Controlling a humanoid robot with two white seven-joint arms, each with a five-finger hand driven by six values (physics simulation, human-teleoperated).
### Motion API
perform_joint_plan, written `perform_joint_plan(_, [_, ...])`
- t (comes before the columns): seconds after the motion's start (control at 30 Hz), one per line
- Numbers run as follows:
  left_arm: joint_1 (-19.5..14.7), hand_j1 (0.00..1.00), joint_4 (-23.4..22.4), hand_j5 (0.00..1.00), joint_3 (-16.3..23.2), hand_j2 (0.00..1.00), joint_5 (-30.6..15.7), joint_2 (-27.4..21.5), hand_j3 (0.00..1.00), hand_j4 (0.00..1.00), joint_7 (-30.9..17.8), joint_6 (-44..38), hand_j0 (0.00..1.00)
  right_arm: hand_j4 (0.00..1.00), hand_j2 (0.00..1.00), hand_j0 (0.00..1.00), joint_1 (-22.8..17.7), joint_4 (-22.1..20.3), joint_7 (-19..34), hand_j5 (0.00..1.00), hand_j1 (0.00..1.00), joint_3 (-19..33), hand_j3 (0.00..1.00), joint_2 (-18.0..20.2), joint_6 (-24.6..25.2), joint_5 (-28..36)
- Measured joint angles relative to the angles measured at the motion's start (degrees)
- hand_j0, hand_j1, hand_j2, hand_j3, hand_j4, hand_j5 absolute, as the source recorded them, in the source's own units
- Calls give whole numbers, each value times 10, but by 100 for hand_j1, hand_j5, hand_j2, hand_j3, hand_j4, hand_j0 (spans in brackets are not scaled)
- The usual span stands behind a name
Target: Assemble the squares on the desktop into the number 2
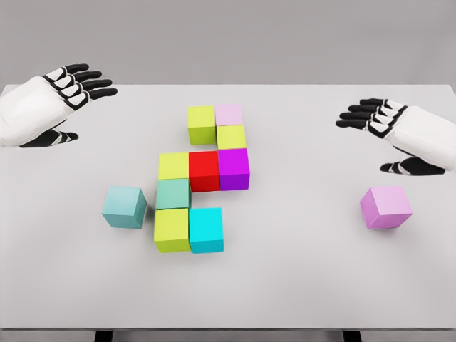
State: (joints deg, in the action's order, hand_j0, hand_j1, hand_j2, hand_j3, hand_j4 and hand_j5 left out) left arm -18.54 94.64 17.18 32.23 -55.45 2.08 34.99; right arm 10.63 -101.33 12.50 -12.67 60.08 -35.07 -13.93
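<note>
A pale grey bench (299,285) fills most of the view, its flat top smooth and evenly lit. Its far edge runs straight across the upper part of the picture. Behind it stands a plain grey wall (235,35). Along the bottom edge, two dark legs (104,335) show beneath the bench's near edge, one left, one right.

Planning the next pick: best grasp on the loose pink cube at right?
Take the pink cube from above with the right hand, fingers on two opposite vertical faces. It sits alone, slightly rotated, all sides free, so align the hand to its faces; the right hand is probably nearest.
</note>
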Motion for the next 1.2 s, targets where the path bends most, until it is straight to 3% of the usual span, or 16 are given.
perform_joint_plan(0.23, [1,100,-3,100,4,100,4,-9,100,100,0,0,100,100,100,100,38,0,13,100,100,-9,100,17,0,12])
perform_joint_plan(0.33, [-1,100,0,100,23,100,5,-25,100,100,0,0,100,100,100,100,63,0,13,100,100,-23,100,25,0,24])
perform_joint_plan(0.37, [-1,100,1,100,32,100,4,-32,100,100,0,0,100,100,100,100,84,0,15,100,100,-30,100,29,0,25])
perform_joint_plan(0.47, [0,100,1,100,47,100,-3,-53,100,100,2,0,100,100,100,100,202,7,17,100,100,-104,100,66,1,20])
perform_joint_plan(0.57, [-1,100,-2,100,66,100,-31,-77,100,100,3,0,100,100,100,100,257,13,19,100,100,-200,100,112,0,-5])
perform_joint_plan(0.7, [-1,100,-4,100,96,100,-87,-112,100,100,3,0,100,100,100,100,270,11,21,100,100,-281,100,150,0,-46])
perform_joint_plan(0.87, [-1,100,-4,100,142,100,-174,-156,100,100,3,0,100,100,100,100,268,4,72,100,100,-320,100,176,0,-70])
perform_joint_plan(1.0, [-1,100,-3,100,174,100,-224,-173,100,100,3,0,100,100,100,100,268,2,96,100,100,-332,100,172,0,-78])
perform_joint_plan(1.2, [-1,100,7,100,214,100,-260,-185,100,100,2,0,100,100,100,100,270,2,115,100,100,-349,100,148,0,-94])
